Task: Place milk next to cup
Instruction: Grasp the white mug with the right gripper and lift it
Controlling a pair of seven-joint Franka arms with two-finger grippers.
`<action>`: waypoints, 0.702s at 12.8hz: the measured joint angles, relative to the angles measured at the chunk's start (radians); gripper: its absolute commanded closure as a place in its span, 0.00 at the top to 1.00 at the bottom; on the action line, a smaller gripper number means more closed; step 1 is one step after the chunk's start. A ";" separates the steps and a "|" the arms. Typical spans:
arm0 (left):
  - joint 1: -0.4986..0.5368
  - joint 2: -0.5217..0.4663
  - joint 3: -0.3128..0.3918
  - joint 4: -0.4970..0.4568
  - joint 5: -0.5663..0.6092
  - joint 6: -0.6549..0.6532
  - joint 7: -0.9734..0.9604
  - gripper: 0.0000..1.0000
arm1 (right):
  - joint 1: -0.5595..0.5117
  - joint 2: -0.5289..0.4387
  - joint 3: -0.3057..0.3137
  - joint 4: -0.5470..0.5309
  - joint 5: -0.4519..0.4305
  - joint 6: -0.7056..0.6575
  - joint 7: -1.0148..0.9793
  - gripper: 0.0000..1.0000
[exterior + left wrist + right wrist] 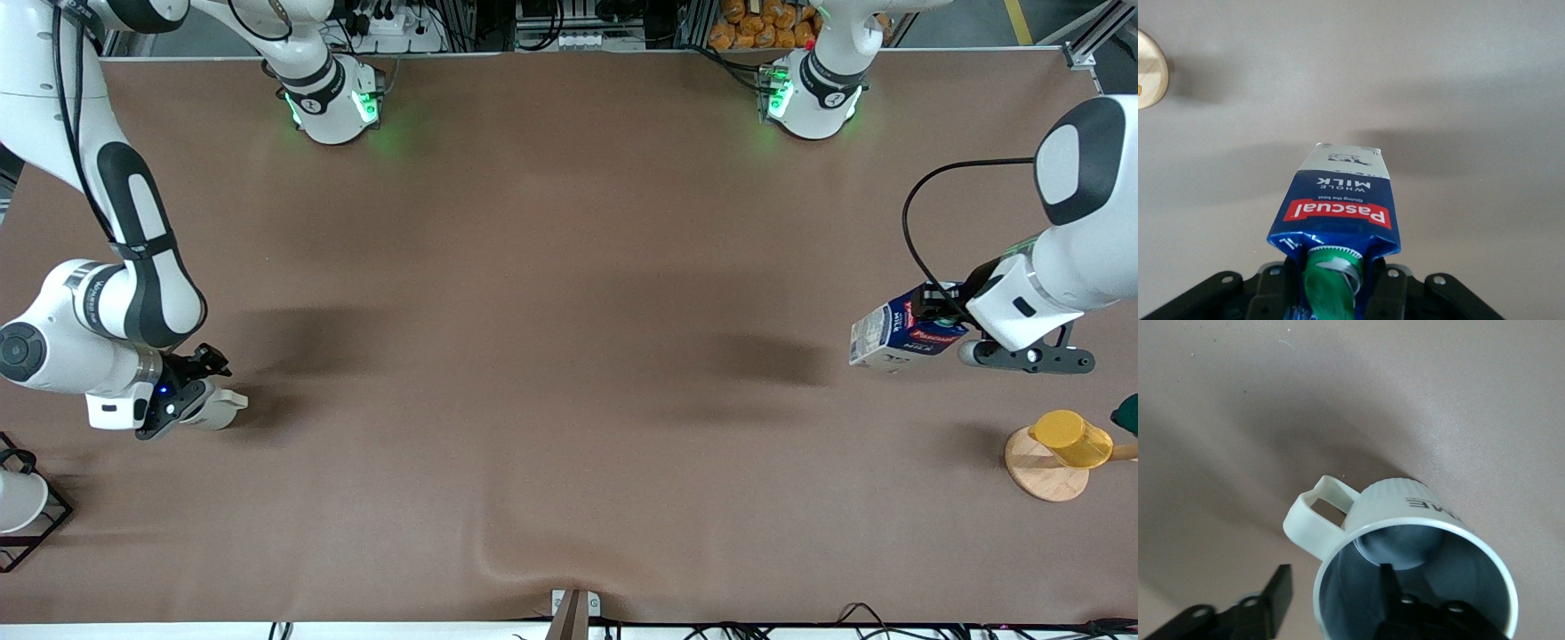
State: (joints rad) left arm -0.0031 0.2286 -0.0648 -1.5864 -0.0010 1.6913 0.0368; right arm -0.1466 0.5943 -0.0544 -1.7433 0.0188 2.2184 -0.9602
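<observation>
The milk (pixel 893 333) is a dark blue and white carton with a red band and a green cap. My left gripper (pixel 935 309) is shut on its capped top and holds it upright, in the air over the left arm's end of the table. The left wrist view shows the carton (pixel 1338 193) between the jaws of that gripper (pixel 1335 293). The cream-white cup (pixel 222 411) is low at the right arm's end, its shadow touching it. My right gripper (pixel 201 404) is open astride its rim (pixel 1405 513): one finger (pixel 1387 583) is inside, and the other finger (pixel 1278 590) is outside, clear of the wall.
A yellow cup (pixel 1071 437) hangs on a wooden mug stand with a round base near the left arm's end, nearer the camera than the milk. A black wire rack (pixel 40 533) with a white cup stands at the right arm's end. The cloth is creased (pixel 533 560) near the front edge.
</observation>
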 measured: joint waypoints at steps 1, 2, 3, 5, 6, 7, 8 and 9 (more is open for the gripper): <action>0.000 0.000 -0.001 0.002 0.000 -0.003 0.000 0.15 | 0.000 0.000 0.000 0.000 0.000 0.000 -0.005 0.00; 0.000 0.000 -0.005 0.002 0.000 -0.004 0.000 0.15 | 0.000 0.000 0.000 0.001 0.000 0.001 -0.010 0.00; 0.000 0.000 -0.011 0.003 0.000 -0.004 -0.001 0.15 | 0.000 0.000 0.000 0.004 0.000 0.003 -0.014 0.00; 0.000 0.000 -0.020 0.008 0.000 -0.004 -0.003 0.15 | 0.001 -0.009 0.004 0.018 -0.001 0.004 -0.028 0.00; 0.000 0.000 -0.020 0.013 0.000 -0.004 -0.003 0.15 | 0.005 -0.015 0.008 0.030 -0.001 0.003 -0.036 0.00; 0.000 0.000 -0.020 0.016 0.000 -0.004 -0.003 0.15 | 0.016 -0.021 0.012 0.049 -0.001 -0.007 -0.038 0.00; 0.000 0.000 -0.020 0.017 0.000 -0.004 -0.003 0.15 | 0.035 -0.025 0.017 0.073 0.000 -0.028 -0.038 0.00; 0.000 0.000 -0.020 0.017 0.000 -0.004 -0.003 0.15 | 0.063 -0.028 0.020 0.096 0.001 -0.046 -0.033 0.00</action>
State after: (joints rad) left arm -0.0030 0.2287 -0.0853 -1.5694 -0.0010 1.6878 0.0338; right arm -0.0832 0.5662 -0.0340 -1.6474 0.0193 2.1727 -0.9928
